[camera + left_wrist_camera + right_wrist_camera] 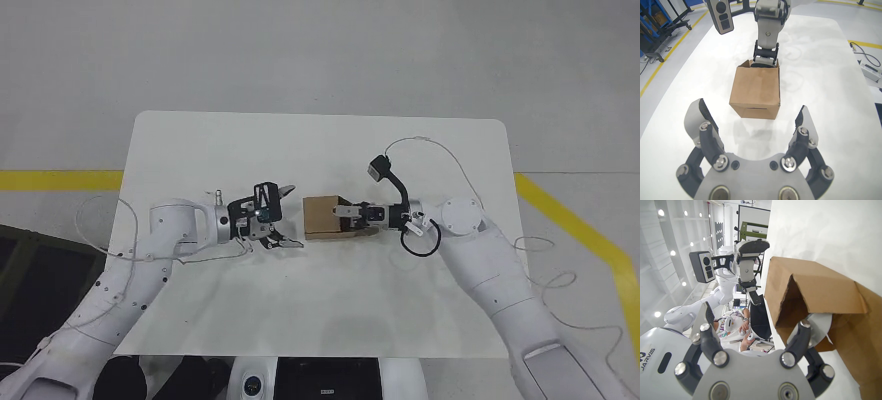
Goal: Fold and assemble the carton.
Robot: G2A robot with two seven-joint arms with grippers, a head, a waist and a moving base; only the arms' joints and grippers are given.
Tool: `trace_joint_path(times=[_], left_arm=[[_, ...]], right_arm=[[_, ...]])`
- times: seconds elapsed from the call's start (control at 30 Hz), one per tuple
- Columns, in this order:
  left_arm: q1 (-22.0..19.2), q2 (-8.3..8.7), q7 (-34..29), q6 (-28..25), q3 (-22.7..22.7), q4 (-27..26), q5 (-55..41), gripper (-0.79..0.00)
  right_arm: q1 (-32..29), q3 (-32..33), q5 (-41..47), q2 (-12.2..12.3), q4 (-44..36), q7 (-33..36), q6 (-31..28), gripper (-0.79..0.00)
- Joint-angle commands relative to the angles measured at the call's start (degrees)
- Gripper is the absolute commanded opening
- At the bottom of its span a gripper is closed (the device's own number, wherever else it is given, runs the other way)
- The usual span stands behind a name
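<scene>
Carton (325,216): plain kraft brown with no print, darker brown in its shadowed interior. Table (320,140): flat white, with faint grey smears beyond the carton. Left gripper (750,106) and right gripper (762,315): silver-grey plates and finger shells, black linkages, bright steel screw heads. Finger pads (705,111): black, with a fine ribbed pattern. Floor (300,50): pale grey, crossed by a yellow stripe (60,180).

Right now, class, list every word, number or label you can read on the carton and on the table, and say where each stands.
On the carton: none; every face that shows is plain brown card.
On the table: none; the top is plain white.
</scene>
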Motion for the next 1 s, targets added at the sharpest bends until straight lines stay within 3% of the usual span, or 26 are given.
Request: trace_joint_path(times=[0.0,0.13,0.2,0.23,0.3,0.33,0.37,0.73,0.97], left_arm=[[0.15,-0.36,-0.76,2.72,0.86,-0.01,1.02,0.0],[-0.93,-1.33,-4.35,4.88,2.34,0.18,-1.71,0.0],[-1.61,-1.72,-5.54,4.97,3.03,0.2,-2.48,0.0],[-1.98,-1.89,-5.76,4.54,3.42,0.21,-2.49,0.0],[-2.72,-2.16,-5.92,3.19,4.05,0.87,-2.63,0.0],[-3.09,-2.3,-6.06,2.49,4.37,1.3,-2.76,0.0],[-3.48,-2.45,-6.2,1.88,4.66,1.77,-2.96,0.0],[-6.25,-4.1,-8.24,1.05,6.7,5.63,-6.45,0.0],[-7.26,-4.79,-9.28,-0.48,7.15,7.34,-9.08,0.0]], right_arm=[[-0.93,1.56,-1.36,0.7,-1.82,0.0,0.55,0.0],[-3.07,4.81,-4.39,2.18,-5.62,0.45,1.79,0.0],[-4.14,6.26,-5.34,2.83,-7.27,1.07,2.58,-0.179],[-4.63,6.89,-5.84,3.13,-7.94,1.52,2.86,-0.403],[-5.46,8.06,-6.65,3.67,-9.07,2.35,3.25,-0.536],[-5.85,8.59,-7.18,3.94,-9.49,2.73,3.56,-0.696],[-6.17,9.06,-7.86,4.2,-9.95,3.19,3.92,-0.785],[-7.5,9.81,-18.08,5.83,-15.01,3.29,7.28,-0.785],[-7.5,9.81,-18.08,5.83,-15.01,3.29,7.28,-0.785]])
